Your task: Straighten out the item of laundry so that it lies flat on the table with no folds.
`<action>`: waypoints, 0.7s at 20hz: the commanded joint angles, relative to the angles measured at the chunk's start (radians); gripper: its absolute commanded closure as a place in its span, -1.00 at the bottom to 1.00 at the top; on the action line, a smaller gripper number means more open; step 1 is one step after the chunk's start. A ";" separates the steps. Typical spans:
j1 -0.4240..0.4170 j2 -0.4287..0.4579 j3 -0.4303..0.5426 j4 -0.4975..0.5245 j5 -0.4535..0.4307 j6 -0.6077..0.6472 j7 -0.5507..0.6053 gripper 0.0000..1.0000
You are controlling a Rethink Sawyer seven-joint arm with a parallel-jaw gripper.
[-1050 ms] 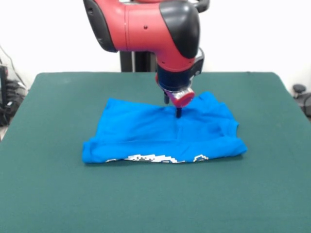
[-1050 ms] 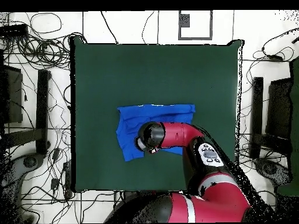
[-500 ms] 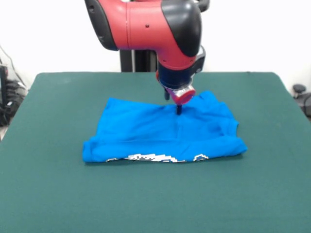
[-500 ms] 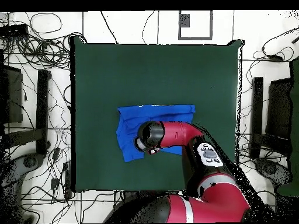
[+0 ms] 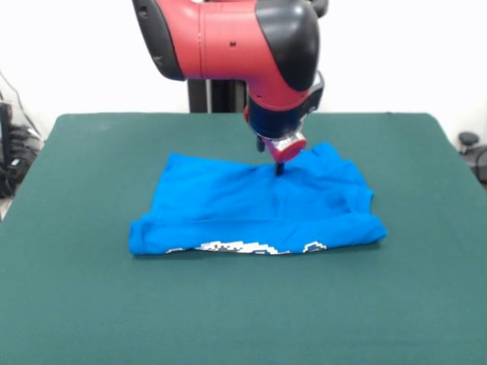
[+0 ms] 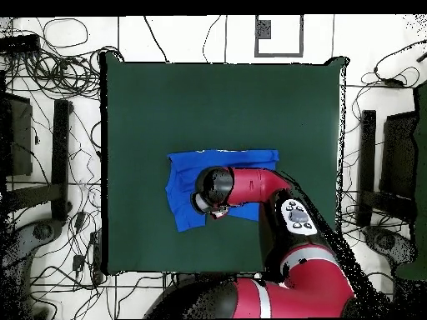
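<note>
The item of laundry (image 5: 228, 209) is a bright blue T-shirt lying folded over itself in the middle of the dark green table (image 5: 91, 304). A strip of white and black pixel graphic peeks out along its near edge. My gripper (image 5: 279, 169) hangs from the red and black arm and shows as two narrow dark tips, open. It sits at the cloth's far edge, right of centre; no cloth is lifted. Seen from overhead, the arm's wrist covers the gripper and part of the shirt (image 6: 242, 159), which lies on the table (image 6: 167, 100).
The arm (image 6: 250, 185) reaches across the table's robot-side edge and over the shirt. Cables and stands (image 6: 50, 167) lie on the floor around the table.
The gripper has drawn up slightly. The shirt's shape has not visibly changed.
</note>
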 commanded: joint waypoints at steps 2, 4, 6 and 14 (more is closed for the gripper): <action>0.042 0.010 0.055 -0.075 0.029 0.045 -0.029 -1.00; 0.052 0.015 0.053 -0.111 0.036 0.053 -0.013 -1.00; 0.066 0.025 0.047 -0.146 0.044 0.049 0.013 -1.00; 0.094 0.042 0.042 -0.212 0.064 -0.055 0.064 -1.00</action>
